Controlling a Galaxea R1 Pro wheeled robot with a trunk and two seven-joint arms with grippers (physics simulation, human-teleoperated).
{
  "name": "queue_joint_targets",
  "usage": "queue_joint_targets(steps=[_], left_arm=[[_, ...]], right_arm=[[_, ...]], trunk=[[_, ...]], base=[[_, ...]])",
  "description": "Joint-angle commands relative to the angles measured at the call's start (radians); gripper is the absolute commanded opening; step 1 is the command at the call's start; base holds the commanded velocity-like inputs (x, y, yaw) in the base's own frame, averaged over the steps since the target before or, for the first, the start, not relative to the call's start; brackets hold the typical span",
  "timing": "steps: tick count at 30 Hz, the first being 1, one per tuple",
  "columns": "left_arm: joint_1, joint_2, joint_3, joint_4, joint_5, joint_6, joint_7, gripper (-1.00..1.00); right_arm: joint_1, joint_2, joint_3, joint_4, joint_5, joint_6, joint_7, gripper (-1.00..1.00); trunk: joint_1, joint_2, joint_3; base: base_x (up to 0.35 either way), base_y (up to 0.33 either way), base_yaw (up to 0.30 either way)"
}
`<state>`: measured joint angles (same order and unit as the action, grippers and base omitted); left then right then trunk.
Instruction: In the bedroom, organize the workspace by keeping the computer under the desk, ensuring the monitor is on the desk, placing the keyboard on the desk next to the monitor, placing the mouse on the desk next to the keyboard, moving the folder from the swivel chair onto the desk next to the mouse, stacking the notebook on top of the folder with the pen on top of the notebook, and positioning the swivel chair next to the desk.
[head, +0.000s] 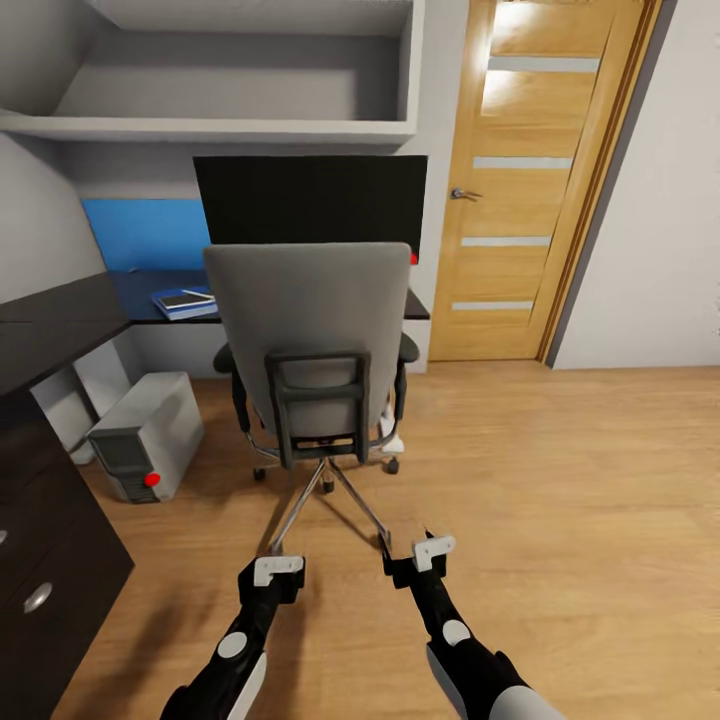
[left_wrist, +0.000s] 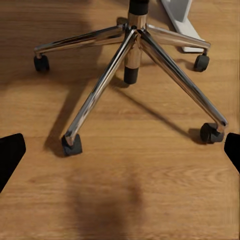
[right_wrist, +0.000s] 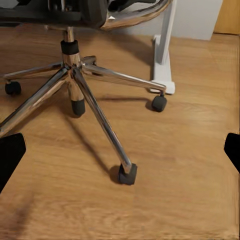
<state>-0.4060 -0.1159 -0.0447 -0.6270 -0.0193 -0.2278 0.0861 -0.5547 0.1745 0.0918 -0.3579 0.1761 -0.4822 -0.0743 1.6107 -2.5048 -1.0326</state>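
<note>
From the head view, the swivel chair (head: 310, 350) stands with its grey back toward the robot, just in front of the dark desk (head: 60, 320). Behind the chair, on the desk, the black monitor (head: 310, 200) stands upright. To the chair's left a blue folder (head: 185, 303) lies on the desk with a dark notebook-like item on it; whether a pen rests there is too small to tell. Left of the chair, the computer tower (head: 145, 435) stands on the wooden floor (head: 560, 480) at the desk's edge, seemingly part under it. The left gripper (head: 277, 570) and right gripper (head: 432, 553) hang low behind the chair, each near a chrome leg of the chair's base; the chair already stands at the desk, and neither gripper is holding it.

In the left wrist view, the chrome star base (left_wrist: 132, 45) lies ahead of the gripper, apart from it. Its dark fingertips (left_wrist: 10, 155) sit at the picture's far edges, spread wide, holding nothing.

In the right wrist view, the nearest caster (right_wrist: 127, 175) stands ahead between the parted fingertips (right_wrist: 10, 152), untouched; this gripper is likewise spread and empty. Beyond the chair stands a white desk support (right_wrist: 164, 55).
</note>
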Motion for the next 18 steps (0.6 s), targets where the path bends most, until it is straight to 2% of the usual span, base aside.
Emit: queue_joint_targets(steps=[1,10,18], left_arm=[[0.0,0.002,-0.004,0.001,-0.002,-0.003,0.009,1.0],[0.0,0.028,-0.001,0.013,-0.001,-0.003,0.009,1.0],[0.0,0.033,0.0,0.109,0.011,-0.007,0.011,1.0]], right_arm=[[-0.001,0.0,0.001,0.007,0.009,-0.001,-0.009,1.0],[-0.001,0.0,-0.008,0.071,0.001,0.0,-0.038,1.0],[-0.001,0.0,-0.015,0.085,-0.022,0.0,-0.11,1.0]], trunk=[[-0.001,0.0,-0.001],[-0.001,0.0,-0.001],[-0.001,0.0,-0.001]], base=[[-0.298,-0.104,0.0],[-0.298,-0.111,0.0],[-0.298,-0.12,0.0]])
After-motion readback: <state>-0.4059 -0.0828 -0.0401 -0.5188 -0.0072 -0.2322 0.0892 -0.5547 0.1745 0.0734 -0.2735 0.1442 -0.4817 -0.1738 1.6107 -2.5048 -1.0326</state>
